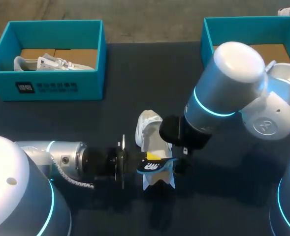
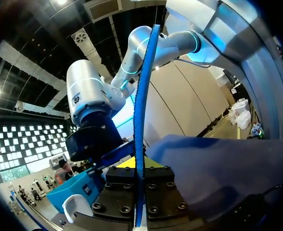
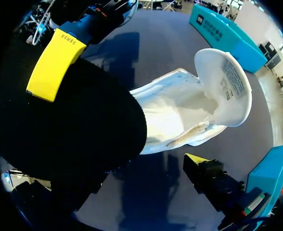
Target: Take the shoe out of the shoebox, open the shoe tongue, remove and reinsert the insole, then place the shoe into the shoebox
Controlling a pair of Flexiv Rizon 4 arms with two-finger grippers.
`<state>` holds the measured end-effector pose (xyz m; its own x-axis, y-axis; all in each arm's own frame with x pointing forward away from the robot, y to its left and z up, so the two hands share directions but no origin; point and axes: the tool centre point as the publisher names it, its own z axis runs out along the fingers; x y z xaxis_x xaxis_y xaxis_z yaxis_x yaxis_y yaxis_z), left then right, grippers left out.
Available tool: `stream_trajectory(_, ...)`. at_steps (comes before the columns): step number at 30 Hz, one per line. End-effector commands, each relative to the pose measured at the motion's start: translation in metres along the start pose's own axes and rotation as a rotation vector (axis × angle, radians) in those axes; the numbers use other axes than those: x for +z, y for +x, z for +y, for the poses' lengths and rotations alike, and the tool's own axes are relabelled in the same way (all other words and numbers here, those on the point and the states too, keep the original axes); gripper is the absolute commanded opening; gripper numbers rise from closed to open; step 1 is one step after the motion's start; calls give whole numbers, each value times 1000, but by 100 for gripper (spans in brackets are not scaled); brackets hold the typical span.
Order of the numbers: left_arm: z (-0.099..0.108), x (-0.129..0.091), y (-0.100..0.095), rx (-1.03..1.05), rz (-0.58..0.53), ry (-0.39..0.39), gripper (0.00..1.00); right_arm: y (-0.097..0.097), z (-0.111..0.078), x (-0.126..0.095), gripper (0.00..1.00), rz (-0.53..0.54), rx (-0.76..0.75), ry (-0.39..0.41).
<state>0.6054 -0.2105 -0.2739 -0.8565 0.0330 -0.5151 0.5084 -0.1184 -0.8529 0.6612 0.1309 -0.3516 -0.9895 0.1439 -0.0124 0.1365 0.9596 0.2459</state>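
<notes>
Inside the left shoebox (image 1: 46, 87) lies a white shoe (image 1: 45, 63); left hand (image 1: 149, 160) pinches the blue insole (image 1: 160, 167).

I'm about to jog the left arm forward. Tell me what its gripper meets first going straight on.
Most likely the right gripper, directly past the insole the left gripper holds; the white shoe lies lower down.

A dark table (image 1: 149, 73) fills the scene. At ten o'clock sits a teal box (image 1: 51, 86). It holds a white sneaker (image 1: 41, 63).

The shoe (image 1: 148, 127) lies partly hidden (under the right arm (image 1: 228, 83)).
</notes>
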Motion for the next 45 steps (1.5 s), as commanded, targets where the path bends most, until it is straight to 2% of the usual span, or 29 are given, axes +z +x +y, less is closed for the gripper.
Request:
stream_trajectory(1,0,2,0,2,-7,-6,0,1,1,2,100,-3,2,1)
stream_trajectory(18,13,-8,-3,-6,-31,-36,0,1,1,2,100,-3,2,1)
stream_trajectory(31,15,-1,-1,-8,-24,-30,0,1,1,2,100,-3,2,1)
stream_trajectory(45,24,-8,0,-1,-30,-52,0,1,1,2,100,-3,2,1)
